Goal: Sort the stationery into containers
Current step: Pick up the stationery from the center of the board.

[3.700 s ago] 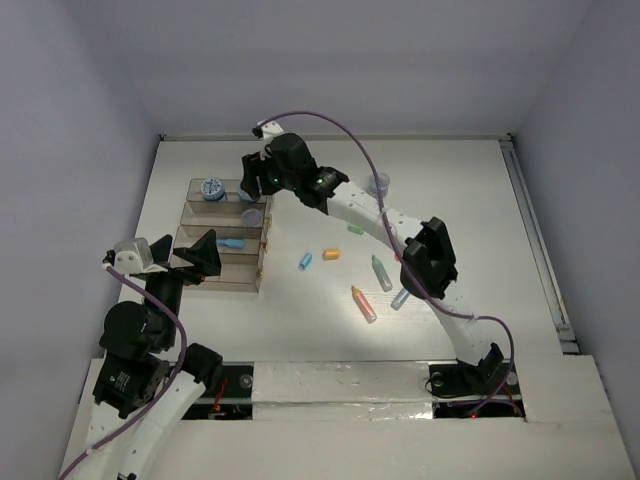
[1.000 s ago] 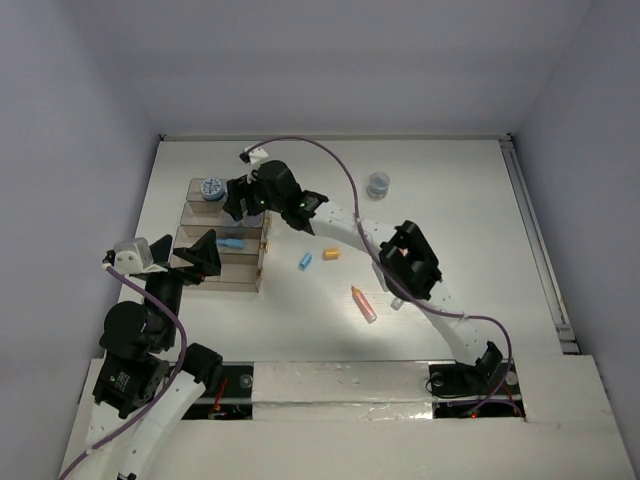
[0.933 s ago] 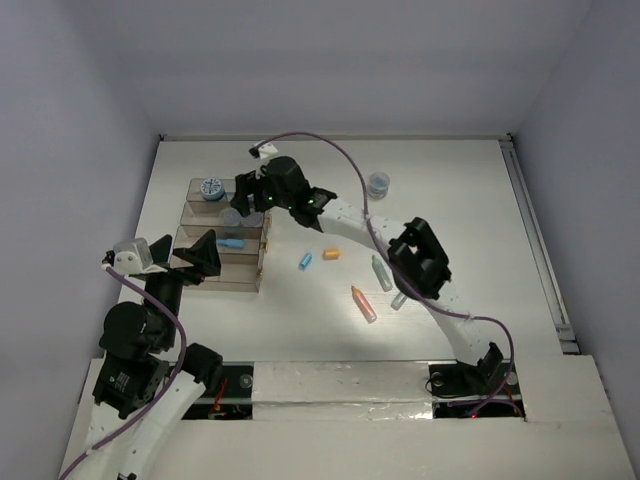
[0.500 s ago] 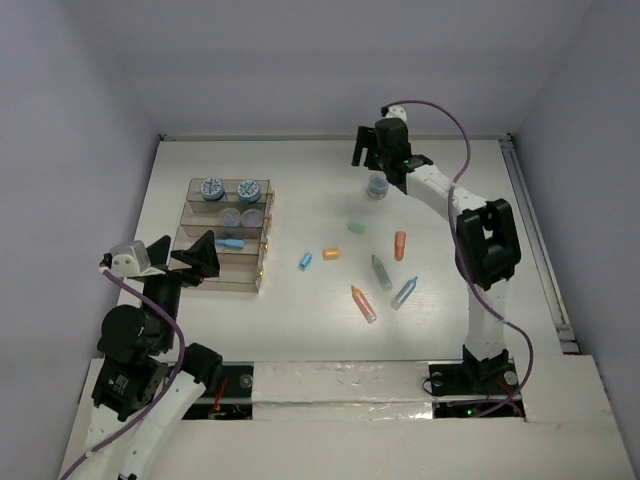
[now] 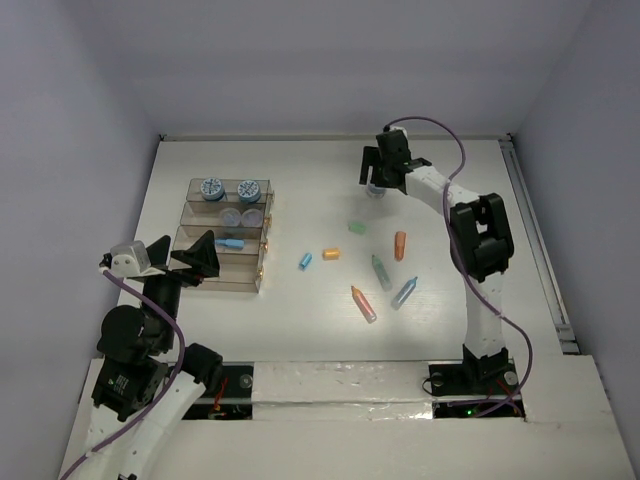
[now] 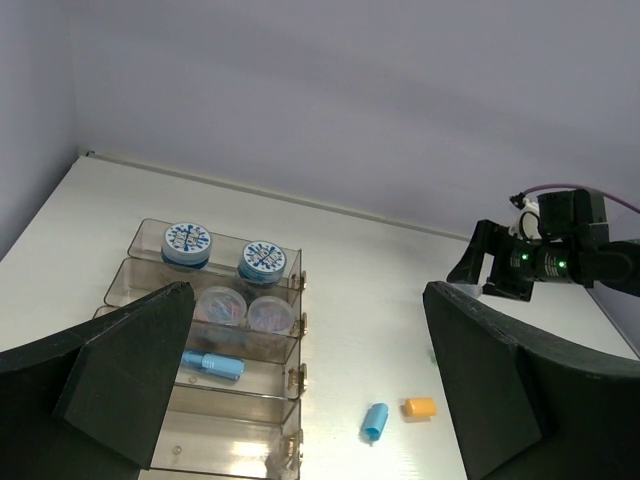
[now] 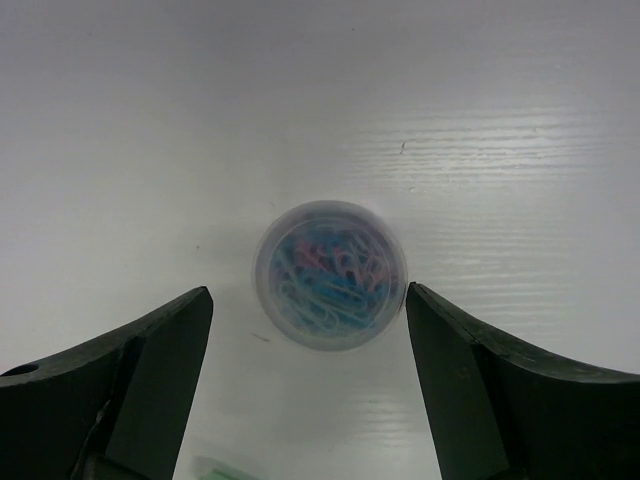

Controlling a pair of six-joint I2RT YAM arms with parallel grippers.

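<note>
The containers (image 5: pixel 224 279) are a stepped block of brown-tinted trays at the left, also in the left wrist view (image 6: pixel 215 440). They hold two patterned-top jars (image 5: pixel 211 188), two clear jars (image 5: pixel 241 216) and a blue pen (image 5: pixel 231 242). My right gripper (image 5: pixel 377 183) is open at the far centre, over a clear round jar of paper clips (image 7: pixel 330 275). Its jaws stand either side of the jar without touching it (image 7: pixel 308 292). My left gripper (image 5: pixel 183 253) is open and empty beside the trays' near left (image 6: pixel 305 300).
Loose on the table lie a blue cap (image 5: pixel 306 261), an orange cap (image 5: pixel 331 254), a small green piece (image 5: pixel 356 227), an orange pen (image 5: pixel 399 245), a green pen (image 5: pixel 381 272), a blue pen (image 5: pixel 404 292) and an orange-pink pen (image 5: pixel 364 303).
My right arm left a clear jar in the second tray, swung from the trays to the far centre and now sits over the paper-clip jar. The left arm has not moved.
</note>
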